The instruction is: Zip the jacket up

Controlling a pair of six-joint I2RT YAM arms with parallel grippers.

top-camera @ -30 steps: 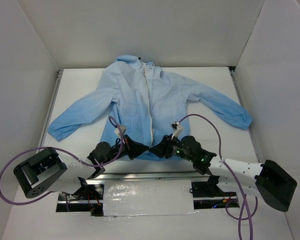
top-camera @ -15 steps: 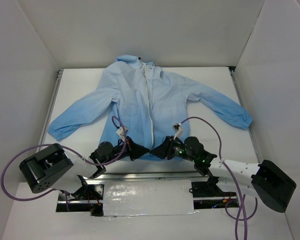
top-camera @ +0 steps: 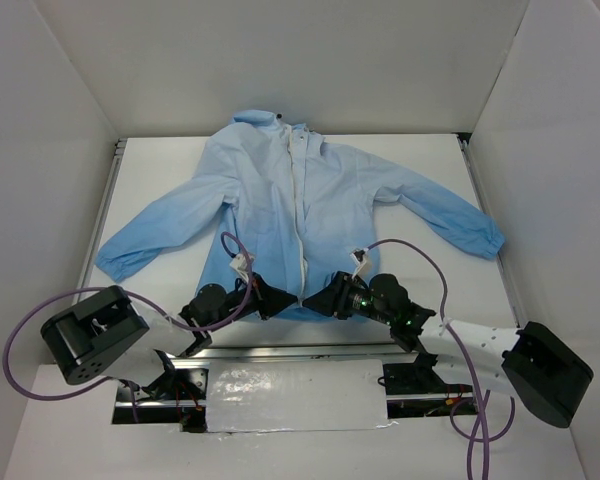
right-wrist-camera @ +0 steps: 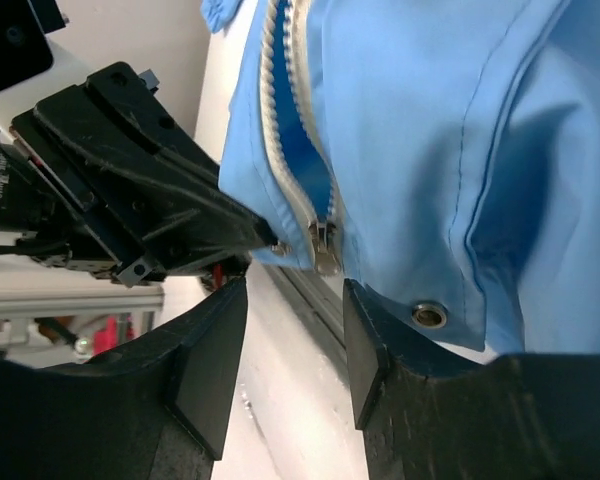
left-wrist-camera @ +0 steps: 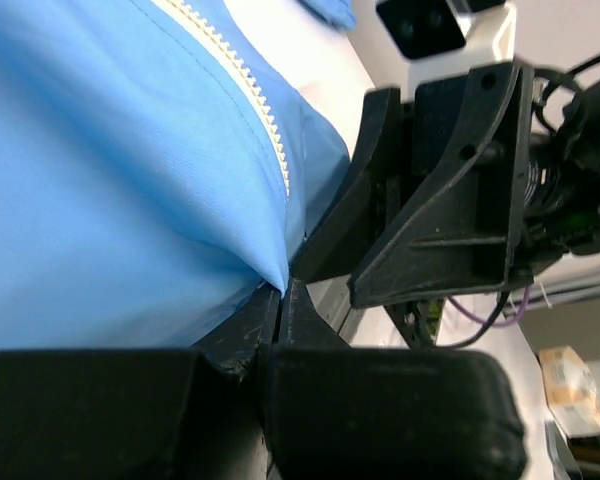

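The light-blue jacket lies flat on the white table, front up, with its whitish zipper running down the centre. My left gripper is at the bottom hem, shut on the hem corner of the left front panel. My right gripper faces it from the right, jaws open around bare table. Just beyond its fingertips hangs the metal zipper slider, at the bottom of the zipper. The left gripper's tip touches the fabric beside the slider. A metal eyelet sits in the hem of the right front panel.
A metal rail runs along the near table edge under the hem. A silver patch lies between the arm bases. White walls close in the table on three sides. Purple cables loop over both arms.
My right gripper's jaws have spread wider and it has shifted slightly right. The left gripper keeps its hold on the hem, and its arm has shifted a little.
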